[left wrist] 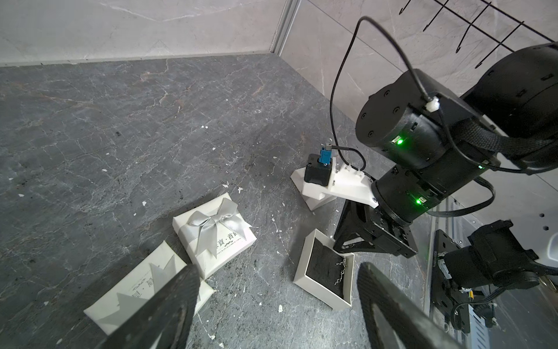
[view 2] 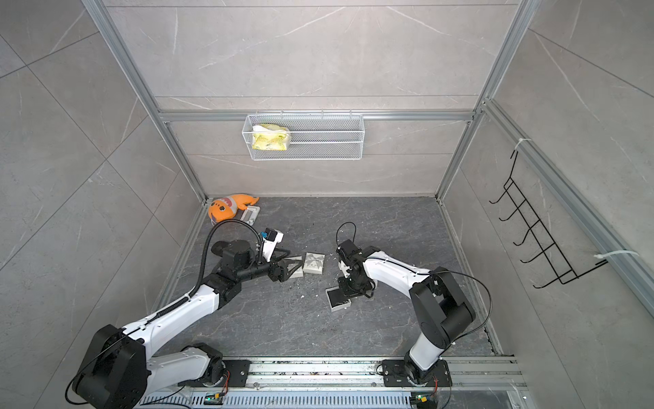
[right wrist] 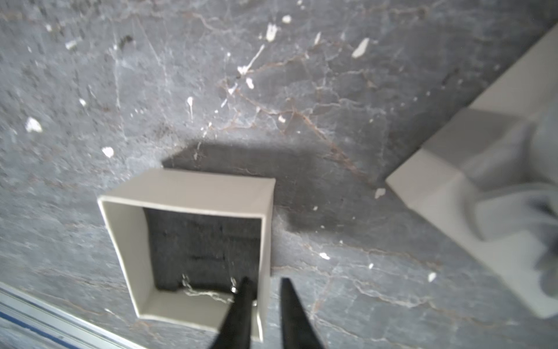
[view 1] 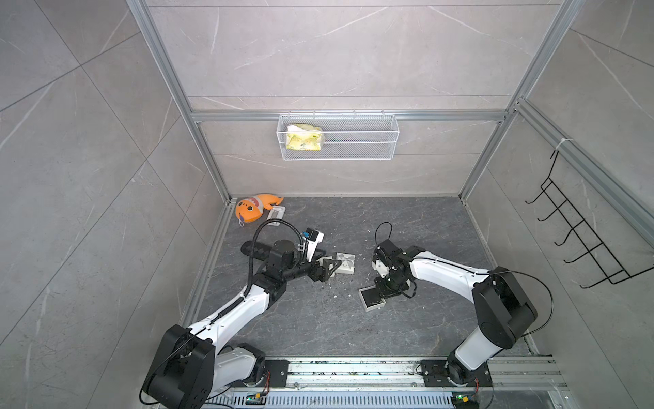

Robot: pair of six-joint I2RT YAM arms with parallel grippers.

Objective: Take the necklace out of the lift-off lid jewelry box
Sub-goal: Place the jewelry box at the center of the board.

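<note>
Right wrist shows our right fingers (right wrist: 241, 302) slightly parted and empty, straddling the box (right wrist: 187, 187) wall beside the necklace (right wrist: 205, 292) lying inside, so we should bring both tips around it before pinching, while our left fingers (left wrist: 169, 302) gape, empty.

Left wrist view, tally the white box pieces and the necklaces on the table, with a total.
White box pieces: 4 (open box, bow-topped piece, flat piece, partly hidden piece)
Necklace: 1
Total: 5
</note>
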